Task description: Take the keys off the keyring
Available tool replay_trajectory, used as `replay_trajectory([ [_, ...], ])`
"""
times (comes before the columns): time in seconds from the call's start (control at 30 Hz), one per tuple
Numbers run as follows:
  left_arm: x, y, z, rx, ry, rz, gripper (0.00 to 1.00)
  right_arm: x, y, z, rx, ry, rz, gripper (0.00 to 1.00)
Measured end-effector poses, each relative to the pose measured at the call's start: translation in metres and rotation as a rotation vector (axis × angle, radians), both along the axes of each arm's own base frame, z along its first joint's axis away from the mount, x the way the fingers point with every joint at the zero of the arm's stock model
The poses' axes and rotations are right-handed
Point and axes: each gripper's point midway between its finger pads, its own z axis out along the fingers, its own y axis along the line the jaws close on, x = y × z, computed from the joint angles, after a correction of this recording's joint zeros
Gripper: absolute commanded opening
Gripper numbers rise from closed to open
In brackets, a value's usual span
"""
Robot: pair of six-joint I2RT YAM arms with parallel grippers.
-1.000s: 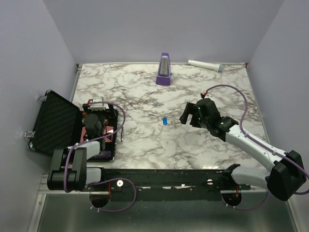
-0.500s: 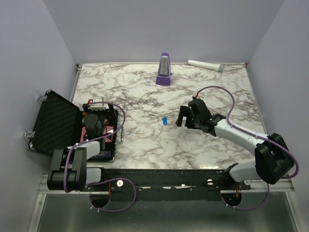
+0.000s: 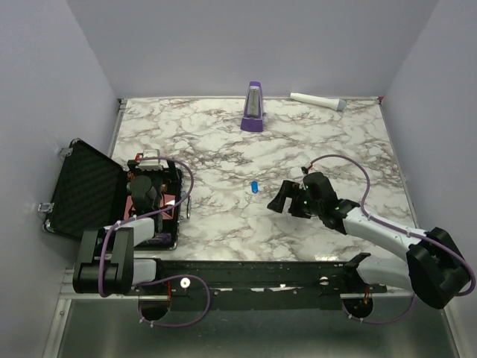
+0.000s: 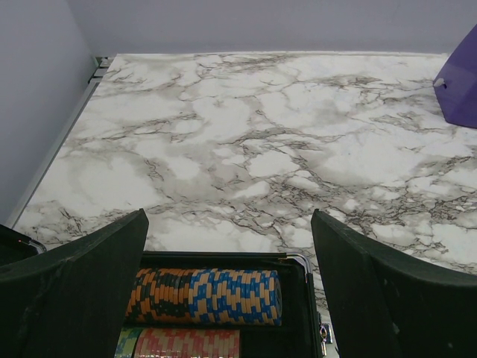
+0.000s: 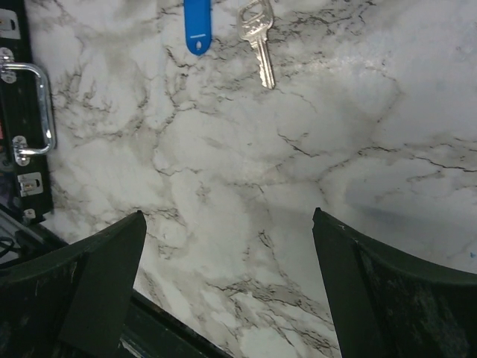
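The keys (image 3: 254, 186) lie on the marble table near its middle and look like one small blue spot from above. In the right wrist view a blue key (image 5: 197, 26) tag and a plain silver key (image 5: 258, 41) lie side by side at the top edge. The keyring is cut off by that edge and is too small to make out from above. My right gripper (image 3: 283, 200) (image 5: 227, 216) is open and empty, just right of the keys and nearer the front edge. My left gripper (image 3: 153, 165) (image 4: 229, 216) is open and empty over the case.
An open black case (image 3: 86, 186) sits at the left, with rows of poker chips (image 4: 205, 294) under the left gripper. Its metal handle (image 5: 33, 104) shows left of the keys. A purple metronome (image 3: 253, 108) and a white cylinder (image 3: 317, 100) stand at the back.
My right arm has swung and drawn back toward the table's near edge, so its gripper now sits lower right of the keys. The left arm and the keys have not moved.
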Motion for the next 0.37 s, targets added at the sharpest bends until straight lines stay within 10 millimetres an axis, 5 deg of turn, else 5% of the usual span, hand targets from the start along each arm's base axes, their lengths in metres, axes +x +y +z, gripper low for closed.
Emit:
replay_trajectory([
  [0.37, 0.000, 0.000, 0.000, 0.000, 0.000, 0.000, 0.99, 0.004, 0.017, 0.021, 0.096, -0.057, 0.050, 1.00],
])
